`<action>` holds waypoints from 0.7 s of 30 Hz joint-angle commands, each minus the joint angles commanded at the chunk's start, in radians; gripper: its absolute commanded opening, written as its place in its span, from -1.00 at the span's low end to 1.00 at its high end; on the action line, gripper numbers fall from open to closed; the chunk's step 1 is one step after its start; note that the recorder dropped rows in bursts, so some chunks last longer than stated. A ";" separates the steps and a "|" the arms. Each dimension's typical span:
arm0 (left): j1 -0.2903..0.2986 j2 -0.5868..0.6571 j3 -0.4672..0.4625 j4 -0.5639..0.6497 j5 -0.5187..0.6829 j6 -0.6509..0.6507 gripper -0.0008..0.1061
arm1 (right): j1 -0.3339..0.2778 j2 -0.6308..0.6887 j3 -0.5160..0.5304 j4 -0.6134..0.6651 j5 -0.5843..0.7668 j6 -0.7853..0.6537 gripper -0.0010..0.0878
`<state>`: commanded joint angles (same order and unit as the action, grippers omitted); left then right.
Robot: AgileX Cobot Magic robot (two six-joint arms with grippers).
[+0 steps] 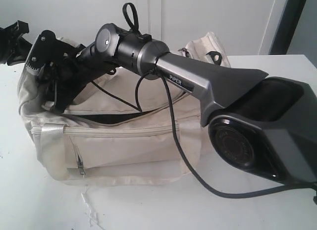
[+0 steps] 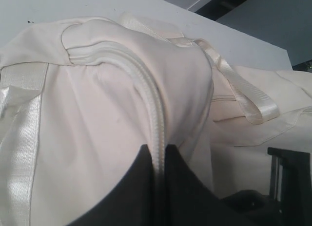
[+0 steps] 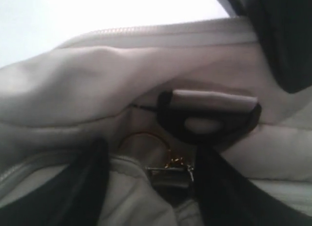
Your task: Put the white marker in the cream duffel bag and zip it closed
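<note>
Cream duffel bag [image 1: 124,153]: zip pull bracketed, marker unseen

The cream duffel bag is set on the white table [image 1: 39,205]. The white marker is not seen in any view. It is judged to be inside the bag already, though that cannot be confirmed. The main zip is seen partly parted along the bag's top, with black lining [image 1: 111,119] showing in the gap.

The right gripper [image 3: 153,162] is placed at one end of the bag with its jaws spread. The metal zip pull [image 3: 168,173] lies between the fingers and is apparently not yet pinched. A black strap clip [image 3: 209,120] is noted just beside the pull. The left gripper [image 2: 157,153] is pressed together on the raised zip seam [image 2: 151,104] at an end of the bag, pinching it as an anchor.

Handling: the bag is judged soft, light and slack, so it is expected to bunch and drag toward the pull unless held taut. Hold is best taken on the small stiff metal pull, which is likely slippery, with the seam pinned against the tug
</note>
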<state>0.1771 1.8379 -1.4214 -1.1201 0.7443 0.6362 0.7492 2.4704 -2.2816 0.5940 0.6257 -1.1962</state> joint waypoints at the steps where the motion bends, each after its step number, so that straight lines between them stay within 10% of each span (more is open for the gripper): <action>1: 0.000 0.000 0.000 0.000 0.000 0.000 -0.98 | 0.000 0.000 0.000 -0.003 0.003 0.000 -0.34; 3: 0.000 0.000 0.000 0.000 0.004 0.000 -0.98 | 0.000 0.000 0.000 0.002 0.006 0.005 -0.96; 10: 0.000 0.000 0.000 0.000 0.005 0.000 -0.98 | -0.004 -0.044 0.000 -0.017 0.023 0.159 -0.98; 14: 0.000 0.000 0.000 0.000 0.006 0.011 -0.98 | -0.007 -0.089 0.000 0.027 0.298 0.269 -0.95; 21: 0.000 0.000 0.000 -0.021 0.010 0.011 -0.98 | 0.001 -0.094 0.000 0.098 0.246 0.246 0.17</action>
<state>0.1771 1.8379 -1.4214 -1.1410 0.7543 0.6476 0.7500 2.3768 -2.2816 0.6924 0.8716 -0.9501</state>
